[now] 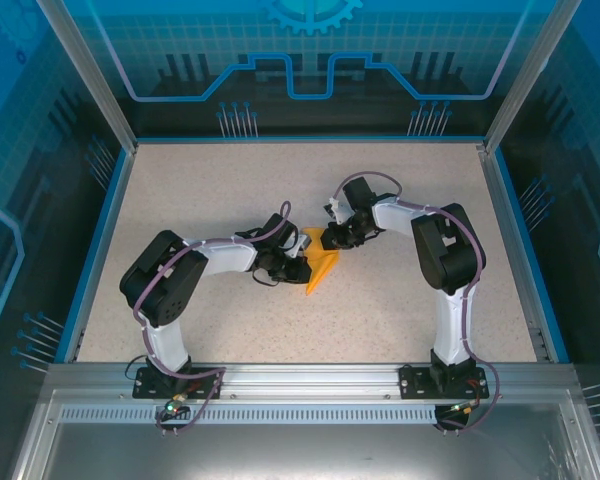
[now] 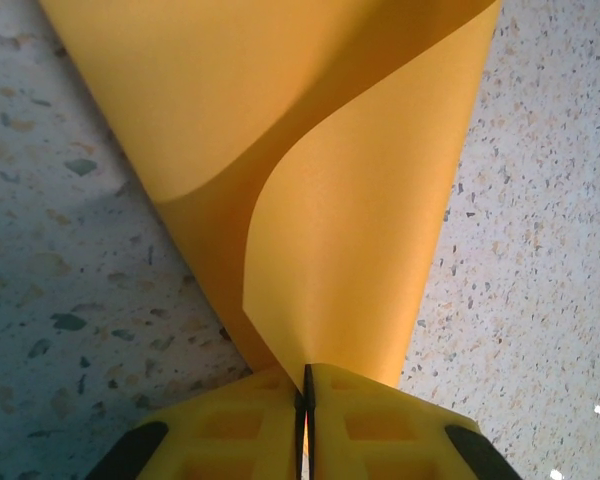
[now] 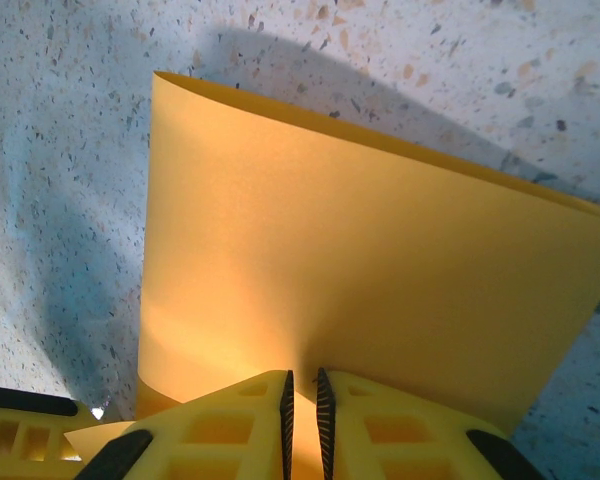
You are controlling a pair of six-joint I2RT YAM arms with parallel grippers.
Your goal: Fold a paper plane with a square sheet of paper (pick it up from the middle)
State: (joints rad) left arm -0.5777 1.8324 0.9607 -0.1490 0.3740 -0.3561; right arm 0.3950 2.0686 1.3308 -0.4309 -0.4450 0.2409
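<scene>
Left tool (image 2: 305,405) pinches the square sheet of paper (image 2: 310,200) at its 9 o'clock, and right tool (image 3: 302,405) pinches it at 1 o'clock. Sheet bowed, lifted mid-bench (image 1: 200,200). Judgement: grip firmly, match edges squarely, then crease.

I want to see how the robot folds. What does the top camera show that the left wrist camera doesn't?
Top camera: the left arm and right arm meeting over the speckled table, blue walls around. Left wrist camera: the paper curling into a flap up close, pinched in shut yellow jaws. Both: orange-yellow paper over speckled table.
</scene>
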